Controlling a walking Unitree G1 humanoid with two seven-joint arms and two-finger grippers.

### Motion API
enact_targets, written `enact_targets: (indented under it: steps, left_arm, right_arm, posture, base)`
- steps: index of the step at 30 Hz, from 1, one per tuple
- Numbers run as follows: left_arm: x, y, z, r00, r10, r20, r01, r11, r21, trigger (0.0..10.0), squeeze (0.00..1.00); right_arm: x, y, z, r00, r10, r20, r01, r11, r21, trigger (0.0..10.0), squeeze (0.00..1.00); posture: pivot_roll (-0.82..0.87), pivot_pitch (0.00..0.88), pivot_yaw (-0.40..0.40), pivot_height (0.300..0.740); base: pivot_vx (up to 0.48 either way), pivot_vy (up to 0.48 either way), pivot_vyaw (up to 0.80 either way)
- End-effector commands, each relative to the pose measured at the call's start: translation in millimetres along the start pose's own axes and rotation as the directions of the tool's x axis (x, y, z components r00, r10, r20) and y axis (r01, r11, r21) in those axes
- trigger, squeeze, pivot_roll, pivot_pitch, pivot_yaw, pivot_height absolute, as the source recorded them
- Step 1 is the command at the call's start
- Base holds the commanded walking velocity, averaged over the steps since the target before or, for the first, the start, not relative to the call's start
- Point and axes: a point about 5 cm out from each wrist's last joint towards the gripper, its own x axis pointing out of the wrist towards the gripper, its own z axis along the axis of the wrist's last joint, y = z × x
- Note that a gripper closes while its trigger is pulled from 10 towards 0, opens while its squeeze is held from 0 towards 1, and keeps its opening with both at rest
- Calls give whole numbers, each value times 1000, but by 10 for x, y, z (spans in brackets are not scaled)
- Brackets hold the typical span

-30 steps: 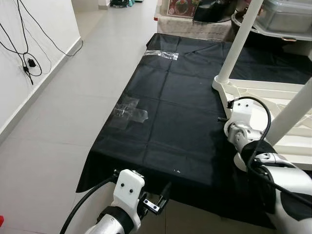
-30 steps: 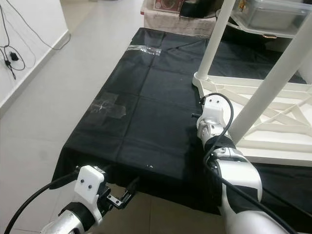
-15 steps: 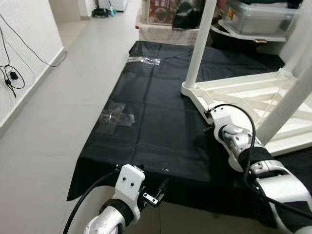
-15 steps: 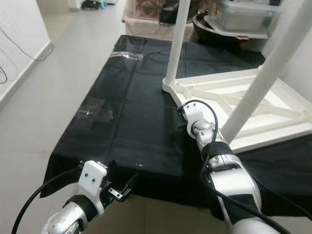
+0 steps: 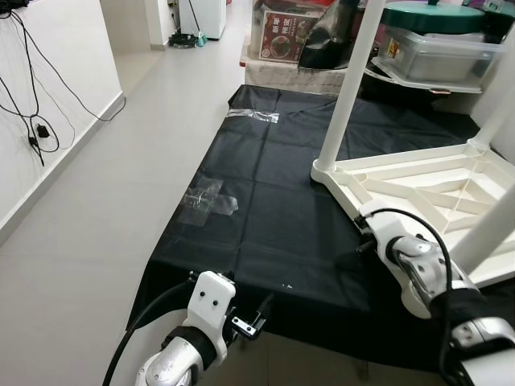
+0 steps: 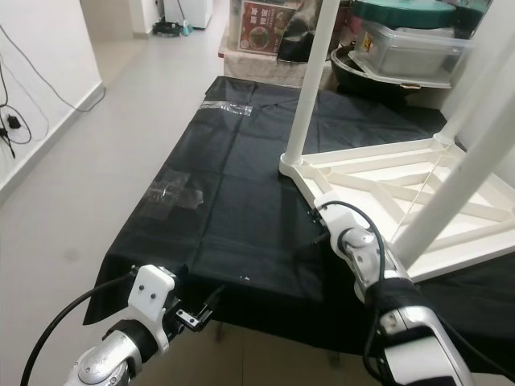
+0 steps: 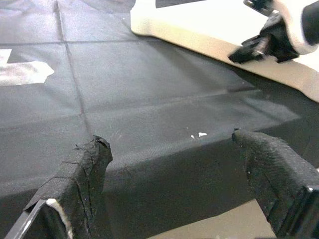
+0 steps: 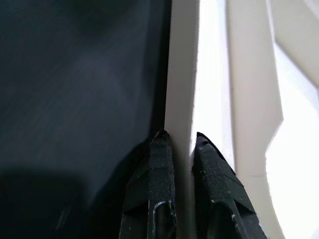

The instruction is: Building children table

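A white children's table (image 5: 418, 185) lies upside down on a black cloth (image 5: 265, 185) spread over a raised table top. One round white leg (image 5: 346, 88) stands up from its near corner, and another leg (image 6: 451, 185) rises to the right. My right gripper (image 8: 180, 137) is shut on the table's thin rim (image 8: 182, 74), one finger on each side. In the head view, that wrist (image 5: 402, 249) sits at the rim's near side. My left gripper (image 5: 256, 315) hangs open over the cloth's front edge, its fingers (image 7: 84, 164) wide apart with nothing between them.
Clear tape patches (image 5: 208, 201) hold the cloth down. Plastic storage bins (image 5: 438, 48) and a box (image 5: 282, 36) crowd the back. A wall with hanging cables (image 5: 36, 121) runs along the left, with bare tiled floor (image 5: 105, 217) between it and the cloth.
The head camera has swung and lifted, so the whole scene shifted. My right gripper keeps its hold on the rim. The left gripper stays open at the cloth's front edge.
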Motion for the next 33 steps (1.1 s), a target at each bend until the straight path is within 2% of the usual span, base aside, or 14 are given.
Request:
enact_targets:
  steps: [1,2,3,7,11,13,15,16,17,18,20,22,27,33]
  left_arm:
    - [-8,-13,-31,1000,-12,-6,12,1000,-12,10000,0]
    - [-8,-13,-31,1000,-12,-6,12,1000,-12,10000,0]
    - [-12,-13,-38,1000,-14,-6,14,1000,-11,10000,0]
    - [-19,-17,-46,1000,-19,-7,18,1000,-12,10000,0]
    - [-23,-18,-49,1000,-20,-9,19,1000,-14,10000,0]
    - [-24,-19,-50,1000,-21,-8,21,1000,-14,10000,0]
    - [-24,-19,-48,1000,-22,-6,22,1000,-13,10000,0]
    - [-24,-19,-48,1000,-22,-6,22,1000,-13,10000,0]
    - [-25,-20,-47,1000,-22,-5,22,1000,-13,10000,0]
    - [-29,-20,-42,1000,-21,-4,20,1000,-11,10000,0]
    - [-33,-20,-38,1000,-18,-3,18,1000,-8,10000,0]
    - [-34,-22,-35,1000,-18,-2,18,1000,-7,10000,0]
    - [-29,-28,-31,1000,-21,0,21,1000,-5,10000,0]
    - [-20,-27,-31,1000,-22,1,22,1000,-5,10000,0]
  right_arm:
    - [-137,463,-88,754,657,-7,-657,753,-42,0,0]
    - [-137,463,-88,754,657,-7,-657,753,-42,0,0]
    - [-246,451,-131,714,700,-11,-699,712,-72,0,0]
    - [-400,396,-178,668,744,-20,-743,664,-87,0,0]
    - [-443,365,-183,646,763,0,-760,643,-99,0,0]
    - [-438,353,-173,658,753,9,-748,655,-109,0,0]
    - [-310,319,-104,744,667,32,-656,740,-149,0,0]
    - [-310,319,-104,744,667,32,-656,740,-149,0,0]
    - [-249,308,-63,782,621,45,-607,777,-167,4078,0]
    - [-168,279,10,832,552,58,-536,826,-172,10000,0]
    - [-120,252,141,856,508,102,-482,853,-199,10000,0]
    - [-116,254,211,854,503,130,-473,856,-207,10000,0]
    - [-182,307,353,805,570,164,-509,806,-303,10000,0]
    - [-172,323,461,773,602,200,-504,774,-382,10000,0]
  posture:
    - [102,43,-49,740]
    - [102,43,-49,740]
    - [100,43,-46,740]
    - [101,43,-46,740]
    - [100,43,-43,740]
    - [99,44,-43,740]
    - [104,43,-47,740]
    - [104,43,-47,740]
    - [104,43,-47,740]
    - [110,47,-52,740]
    - [110,47,-52,740]
    - [109,50,-55,740]
    - [109,48,-55,740]
    - [107,48,-53,740]
  base:
    - [0,0,0]
    - [0,0,0]
    - [0,0,0]
    - [0,0,0]
    - [0,0,0]
    - [0,0,0]
    - [0,0,0]
    - [0,0,0]
    - [0,0,0]
    - [0,0,0]
    - [0,0,0]
    - [0,0,0]
    - [0,0,0]
    - [0,0,0]
